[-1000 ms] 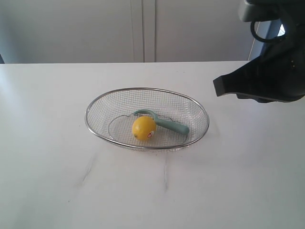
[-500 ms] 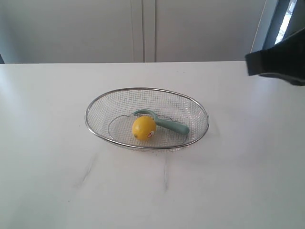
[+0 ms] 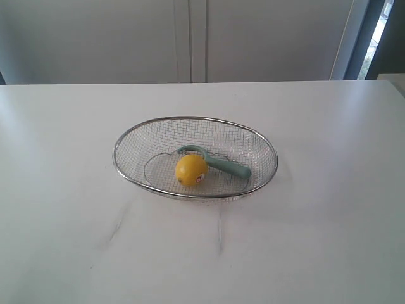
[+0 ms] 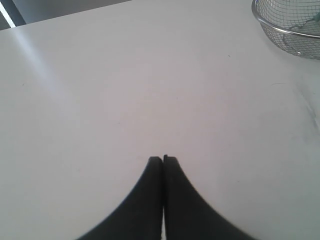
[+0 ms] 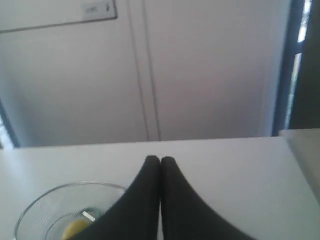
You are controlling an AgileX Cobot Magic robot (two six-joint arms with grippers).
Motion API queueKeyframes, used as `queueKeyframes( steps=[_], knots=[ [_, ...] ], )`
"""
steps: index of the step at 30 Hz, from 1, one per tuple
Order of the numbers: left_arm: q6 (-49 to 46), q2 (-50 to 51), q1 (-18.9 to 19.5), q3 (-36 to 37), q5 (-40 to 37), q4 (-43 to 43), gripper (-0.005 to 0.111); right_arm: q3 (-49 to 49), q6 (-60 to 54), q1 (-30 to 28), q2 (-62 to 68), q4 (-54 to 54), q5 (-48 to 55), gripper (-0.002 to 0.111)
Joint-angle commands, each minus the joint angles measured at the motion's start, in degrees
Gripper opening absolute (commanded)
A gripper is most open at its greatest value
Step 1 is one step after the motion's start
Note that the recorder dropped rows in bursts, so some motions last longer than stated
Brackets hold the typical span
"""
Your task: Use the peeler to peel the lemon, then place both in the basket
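A white bench (image 3: 63, 253) is filling most of the exterior view, and 2 faint grey streaks (image 3: 118, 225) are showing on it in front of the basket. Behind it, pale wall panels (image 3: 95, 38) are running across the background, with a dark vertical strip (image 3: 380, 38) standing at the right edge.

The basket (image 3: 195, 118), an oval of silver wire mesh with a thick metal rim, is sitting near the middle of the bench, and both of the task's things are lying inside it.

Neither arm is appearing in the exterior view. In the left wrist view, the left arm's jaws are pressing fully together and holding nothing, their black fingertips (image 4: 155, 167) hovering over bare bench well apart from the basket. In the right wrist view, the right arm's jaws are likewise pressing together on nothing, their fingertips (image 5: 152, 167) pointing over the basket towards the wall.

The peeler (image 3: 228, 168) is lying in the basket, its teal handle pointing right and its curved head arching behind the lemon.

The lemon (image 3: 190, 170) is resting just beside the peeler's head, touching it or nearly so.

A small red-and-white sticker (image 3: 199, 179) is showing on the lemon's lower right.
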State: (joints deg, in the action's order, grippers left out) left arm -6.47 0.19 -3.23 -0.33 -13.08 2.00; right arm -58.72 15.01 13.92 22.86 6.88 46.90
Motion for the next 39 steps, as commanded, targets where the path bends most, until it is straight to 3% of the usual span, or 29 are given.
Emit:
queueKeyframes(
  steps=[1, 12, 29, 39],
  knots=[
    [0.1, -0.2, 0.3, 0.3, -0.2, 0.1, 0.0, 0.0, 0.2, -7.3, -6.9, 0.6, -0.2, 0.0],
    [0.1, -0.2, 0.3, 0.3, -0.2, 0.1, 0.0, 0.7, 0.2, -7.6, -16.5, 0.5, -0.4, 0.0],
    [0.1, -0.2, 0.3, 0.3, -0.2, 0.1, 0.0, 32.5, 0.2, -7.6, -22.9, 0.5, -2.3, 0.0],
    [0.1, -0.2, 0.3, 0.3, -0.2, 0.1, 0.0, 39.0, 0.5, -7.6, -22.9, 0.2, -13.7, 0.0]
  ],
)
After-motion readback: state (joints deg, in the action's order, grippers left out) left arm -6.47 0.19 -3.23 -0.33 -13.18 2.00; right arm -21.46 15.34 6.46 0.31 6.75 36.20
